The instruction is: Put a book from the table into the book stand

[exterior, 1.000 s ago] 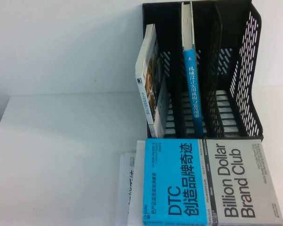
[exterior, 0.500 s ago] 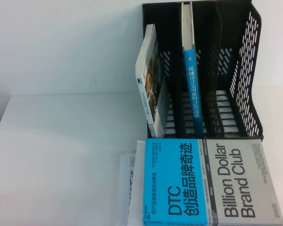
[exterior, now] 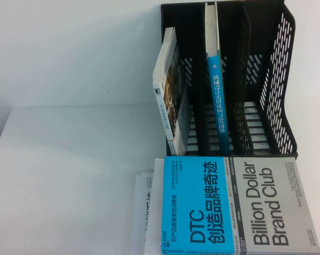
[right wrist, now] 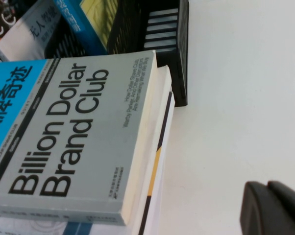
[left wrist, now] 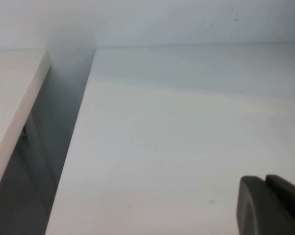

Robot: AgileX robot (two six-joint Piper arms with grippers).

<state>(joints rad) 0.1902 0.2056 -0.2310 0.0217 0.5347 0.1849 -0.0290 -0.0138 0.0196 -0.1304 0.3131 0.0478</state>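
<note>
The book stand (exterior: 281,79) stands at the back right of the white table (exterior: 69,170). The pale-yellow book with the blue spine (exterior: 217,101) stands upright in the stand's middle slot. It also shows in the right wrist view (right wrist: 96,19), with the stand (right wrist: 179,58) beside it. Neither gripper shows in the high view. My left gripper (left wrist: 265,182) is shut and empty over bare table (left wrist: 177,147). My right gripper (right wrist: 267,186) is shut and empty over the table, to the right of the book stack.
A thinner white book (exterior: 169,90) leans in the stand's left slot. The "Billion Dollar Brand Club" book (exterior: 240,204) (right wrist: 74,127) lies flat in front of the stand on other white books (exterior: 144,202). A dark gap (left wrist: 44,147) runs along the table's edge.
</note>
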